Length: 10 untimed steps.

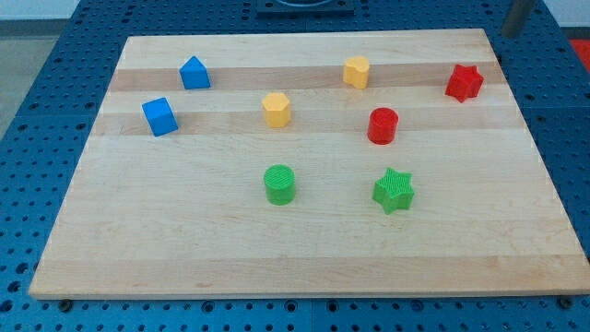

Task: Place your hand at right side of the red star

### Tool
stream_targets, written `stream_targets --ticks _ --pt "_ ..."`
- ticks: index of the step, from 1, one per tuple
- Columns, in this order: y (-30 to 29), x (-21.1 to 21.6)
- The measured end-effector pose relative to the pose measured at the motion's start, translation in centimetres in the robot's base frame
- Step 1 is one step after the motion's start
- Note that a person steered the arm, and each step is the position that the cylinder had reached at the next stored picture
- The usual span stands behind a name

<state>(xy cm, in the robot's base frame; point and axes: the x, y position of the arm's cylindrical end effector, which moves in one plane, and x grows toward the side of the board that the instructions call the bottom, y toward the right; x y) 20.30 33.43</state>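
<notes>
The red star lies near the board's top right corner. My tip shows at the view's top right, just past the board's top right corner, up and to the right of the red star and apart from it. A red cylinder lies down and to the left of the star. A yellow block lies to the star's left.
The wooden board also holds a second yellow block, a blue house-shaped block, a blue cube, a green cylinder and a green star. A blue perforated table surrounds the board.
</notes>
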Motion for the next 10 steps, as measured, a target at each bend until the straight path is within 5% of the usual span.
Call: stream_targets --ticks 2,4,6,8,10 --pt "0.0 0.0" --pt "-11.5 0.0" --pt "-9.2 8.0" --pt "-7.0 5.7" --pt "-6.5 8.9"
